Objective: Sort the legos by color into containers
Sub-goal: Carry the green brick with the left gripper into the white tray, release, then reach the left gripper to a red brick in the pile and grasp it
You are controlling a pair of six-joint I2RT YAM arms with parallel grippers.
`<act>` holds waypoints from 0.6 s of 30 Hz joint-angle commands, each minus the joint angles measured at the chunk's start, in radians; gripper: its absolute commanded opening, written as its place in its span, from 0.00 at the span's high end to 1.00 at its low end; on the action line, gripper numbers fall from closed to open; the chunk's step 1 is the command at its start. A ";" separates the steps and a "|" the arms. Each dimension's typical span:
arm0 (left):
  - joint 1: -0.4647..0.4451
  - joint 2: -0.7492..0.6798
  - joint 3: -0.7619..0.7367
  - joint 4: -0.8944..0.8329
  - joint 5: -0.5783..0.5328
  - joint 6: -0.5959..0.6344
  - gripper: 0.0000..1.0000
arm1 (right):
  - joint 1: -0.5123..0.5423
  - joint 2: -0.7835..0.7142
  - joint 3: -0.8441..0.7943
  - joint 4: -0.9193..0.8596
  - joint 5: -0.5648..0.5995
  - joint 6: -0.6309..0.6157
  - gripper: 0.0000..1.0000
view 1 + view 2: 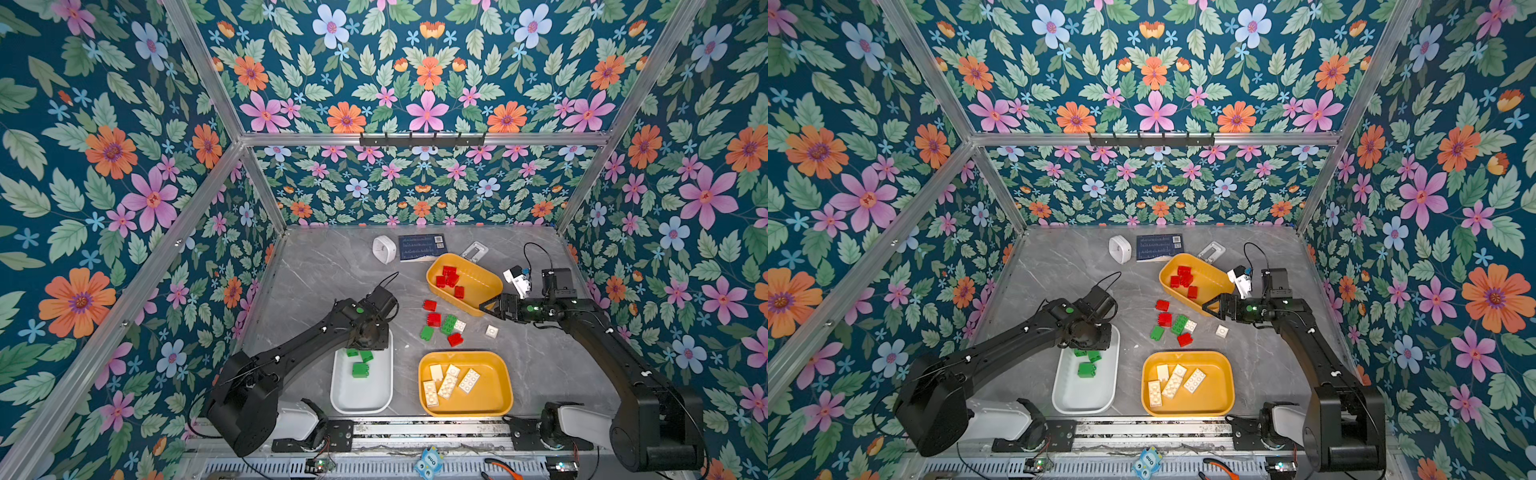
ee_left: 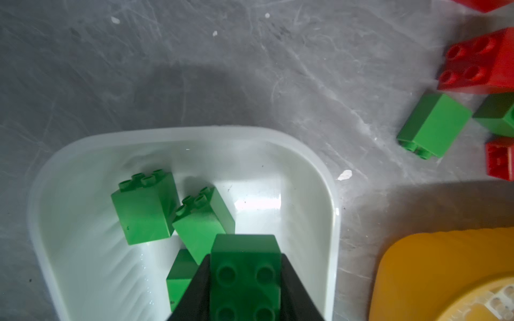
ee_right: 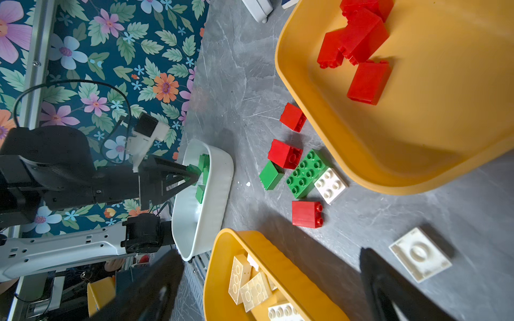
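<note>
Green plastic is what the left fingers are clenched on: one green brick, held over the far end of the white tub, where three more green bricks lie. The right fingers hang spread wide with nothing between them, by the near corner of the far yellow tub, which holds the red bricks. Cream bricks lie flat in the near yellow tub. Between the tubs, the loose bricks sit on the grey desk: three red, two green and two white, most of them bunched together, one white piece a little apart.
</note>
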 commanded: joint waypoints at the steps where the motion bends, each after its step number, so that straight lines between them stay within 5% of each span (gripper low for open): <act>1: 0.001 0.023 -0.001 0.074 0.011 -0.017 0.62 | 0.001 0.001 0.005 0.010 -0.014 -0.003 0.01; 10: 0.001 0.072 0.041 0.051 -0.009 -0.020 0.39 | 0.001 -0.002 0.002 0.009 -0.013 -0.007 0.01; 18: -0.012 0.138 0.277 0.012 0.022 0.005 0.37 | 0.001 0.005 -0.002 0.043 -0.011 0.016 0.01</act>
